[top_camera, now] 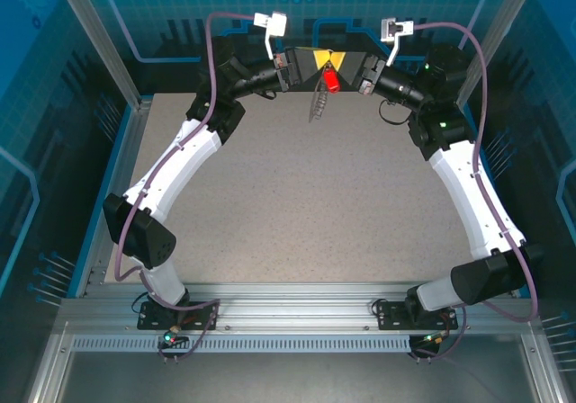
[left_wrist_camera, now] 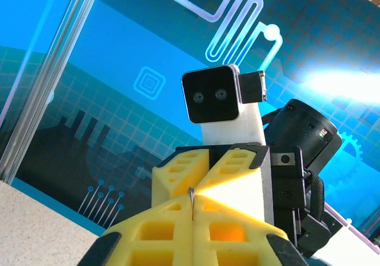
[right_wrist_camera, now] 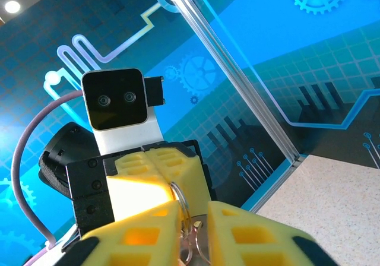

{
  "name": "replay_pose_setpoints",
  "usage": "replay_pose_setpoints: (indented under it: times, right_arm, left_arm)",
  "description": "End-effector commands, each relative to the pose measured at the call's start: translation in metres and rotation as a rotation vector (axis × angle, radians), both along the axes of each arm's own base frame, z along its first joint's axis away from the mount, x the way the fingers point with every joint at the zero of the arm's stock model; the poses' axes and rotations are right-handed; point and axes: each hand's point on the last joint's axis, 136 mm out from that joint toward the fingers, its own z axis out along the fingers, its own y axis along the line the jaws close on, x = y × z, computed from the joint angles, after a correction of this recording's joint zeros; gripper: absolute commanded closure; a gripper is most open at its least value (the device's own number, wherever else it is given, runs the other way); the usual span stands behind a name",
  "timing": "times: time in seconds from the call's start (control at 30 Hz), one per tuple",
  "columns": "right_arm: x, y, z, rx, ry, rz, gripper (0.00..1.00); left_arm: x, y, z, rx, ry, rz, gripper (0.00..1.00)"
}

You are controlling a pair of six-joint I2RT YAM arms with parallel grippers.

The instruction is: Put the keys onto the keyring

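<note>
One key hangs beneath right gripper, near keyring.

The right gripper sits at the bottom edge, its yellow fingers a narrow gap apart, with silver wire rings of the keyring standing between them; whether they truly pinch the rings is hard to tell. Facing it, the left gripper has its yellow fingers pressed together, the topmost ring touching them, under a white-bodied wrist camera. A speckled table corner lies lower right.
</note>
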Motion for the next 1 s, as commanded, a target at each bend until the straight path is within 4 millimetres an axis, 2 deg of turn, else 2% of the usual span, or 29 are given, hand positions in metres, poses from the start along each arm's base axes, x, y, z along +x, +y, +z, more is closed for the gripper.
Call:
replay_pose_setpoints:
  times: [0.0,0.07,0.23,0.37,0.47,0.7,0.97]
  right_arm:
    - [-0.001,0.006,0.007,0.009,-0.026,0.019,0.93]
    - [-0.003,0.007,0.008,0.008,-0.032,0.028,1.00]
    - [-0.006,0.006,0.008,-0.048,-0.051,0.049,1.00]
    - [-0.006,-0.006,0.002,-0.140,-0.051,0.076,1.00]
    - [-0.010,-0.014,-0.002,-0.216,-0.058,0.118,1.00]
    - [-0.025,-0.017,-0.016,-0.358,-0.065,0.216,1.00]
    - [-0.021,-0.017,-0.041,-0.437,-0.033,0.240,1.00]
  left_arm:
    - [-0.015,0.001,0.023,-0.040,-0.071,-0.010,1.00]
    - [-0.015,0.000,0.023,-0.039,-0.069,-0.010,1.00]
    - [-0.014,0.000,0.019,-0.021,-0.060,-0.005,0.99]
    - [-0.011,0.010,0.017,0.011,-0.064,0.022,0.67]
    - [-0.008,0.022,0.017,0.025,-0.065,0.045,0.59]
    - [-0.010,0.031,0.009,0.118,-0.074,0.040,0.53]
    - [-0.016,0.026,-0.014,0.253,-0.056,-0.019,0.53]
